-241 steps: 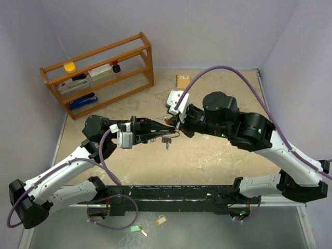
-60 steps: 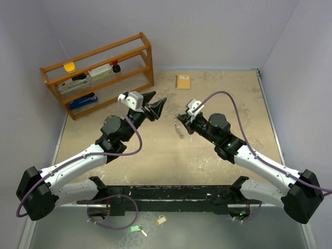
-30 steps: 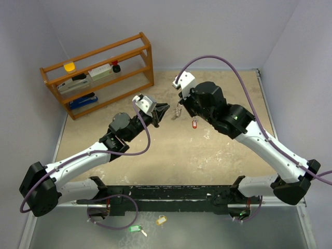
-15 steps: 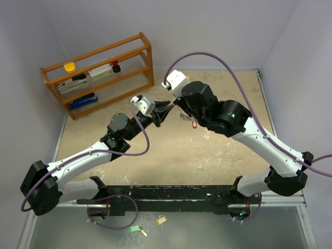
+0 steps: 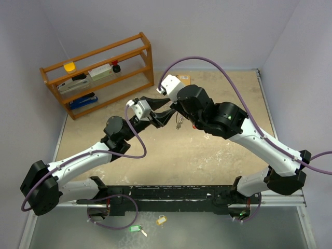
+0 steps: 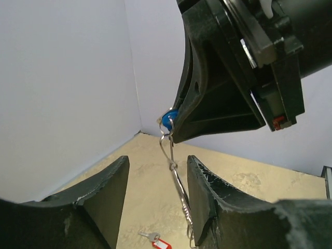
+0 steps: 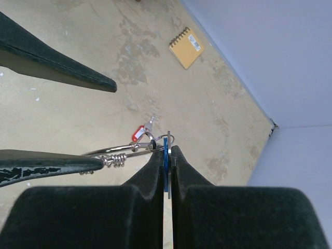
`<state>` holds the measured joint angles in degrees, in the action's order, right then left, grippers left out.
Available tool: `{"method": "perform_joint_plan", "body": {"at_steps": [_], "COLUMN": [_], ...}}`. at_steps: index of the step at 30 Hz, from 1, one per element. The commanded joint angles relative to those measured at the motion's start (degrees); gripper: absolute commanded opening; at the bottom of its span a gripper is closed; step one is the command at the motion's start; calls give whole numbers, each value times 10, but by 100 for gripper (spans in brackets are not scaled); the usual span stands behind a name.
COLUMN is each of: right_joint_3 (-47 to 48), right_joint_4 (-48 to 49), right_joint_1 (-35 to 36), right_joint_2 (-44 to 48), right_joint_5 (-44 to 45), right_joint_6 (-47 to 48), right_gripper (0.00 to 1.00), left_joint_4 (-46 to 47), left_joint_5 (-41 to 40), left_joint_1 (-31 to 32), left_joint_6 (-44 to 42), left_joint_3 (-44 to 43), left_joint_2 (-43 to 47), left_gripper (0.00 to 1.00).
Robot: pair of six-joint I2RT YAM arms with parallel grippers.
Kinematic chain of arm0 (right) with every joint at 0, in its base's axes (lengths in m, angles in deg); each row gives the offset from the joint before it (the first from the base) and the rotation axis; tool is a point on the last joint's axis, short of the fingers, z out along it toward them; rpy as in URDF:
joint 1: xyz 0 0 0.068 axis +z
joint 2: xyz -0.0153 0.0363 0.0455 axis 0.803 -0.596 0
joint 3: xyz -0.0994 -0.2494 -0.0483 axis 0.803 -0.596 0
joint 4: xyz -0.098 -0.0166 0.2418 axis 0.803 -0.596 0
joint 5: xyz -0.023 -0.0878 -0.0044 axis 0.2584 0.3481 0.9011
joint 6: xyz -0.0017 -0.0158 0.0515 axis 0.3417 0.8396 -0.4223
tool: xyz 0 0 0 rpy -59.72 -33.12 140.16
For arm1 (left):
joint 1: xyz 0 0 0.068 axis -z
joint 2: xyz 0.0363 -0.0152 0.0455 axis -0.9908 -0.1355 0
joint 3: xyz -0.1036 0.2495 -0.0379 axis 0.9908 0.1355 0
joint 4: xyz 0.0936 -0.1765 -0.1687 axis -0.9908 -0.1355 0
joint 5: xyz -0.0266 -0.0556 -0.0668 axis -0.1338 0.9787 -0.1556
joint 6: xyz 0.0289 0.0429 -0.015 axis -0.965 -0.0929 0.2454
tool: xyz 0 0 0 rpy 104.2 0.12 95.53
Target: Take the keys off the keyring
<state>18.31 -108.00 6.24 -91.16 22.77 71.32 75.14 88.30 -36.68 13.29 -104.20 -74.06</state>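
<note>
The right jaws are shut flat on the blue tag (image 7: 165, 155), and the thin keyring (image 6: 177, 181) hangs from it toward 6 o'clock between the half-open, empty left jaws; the wire looks light, springy and slippery, so I would pinch it close to the tag.

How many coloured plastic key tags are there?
4: blue tag pinched in the right gripper; red tag on the table; green tag and yellow tag beyond the table's near edge. More may be hidden.
</note>
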Motion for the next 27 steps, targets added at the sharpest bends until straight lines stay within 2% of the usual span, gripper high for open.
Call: {"method": "perform_joint_plan", "body": {"at_steps": [1, 16, 20, 27], "right_joint_3": [37, 41, 39, 39], "right_joint_4": [-7, -6, -7, -7], "right_joint_1": [6, 22, 23, 27], "right_joint_2": [-1, -17, -18, -23], "right_joint_5": [41, 50, 44, 43], "right_joint_6": [14, 5, 2, 0], "right_gripper": [0, 0, 0, 0], "left_joint_4": [60, 145, 185, 214], "left_joint_5": [9, -55, -79, -75], "left_joint_1": [1, 3, 2, 7], "left_joint_6": [-5, -13, -16, -10], "left_joint_3": [11, 42, 57, 57], "left_joint_2": [-7, -31, -41, -71], "left_gripper": [47, 60, 61, 62]}}
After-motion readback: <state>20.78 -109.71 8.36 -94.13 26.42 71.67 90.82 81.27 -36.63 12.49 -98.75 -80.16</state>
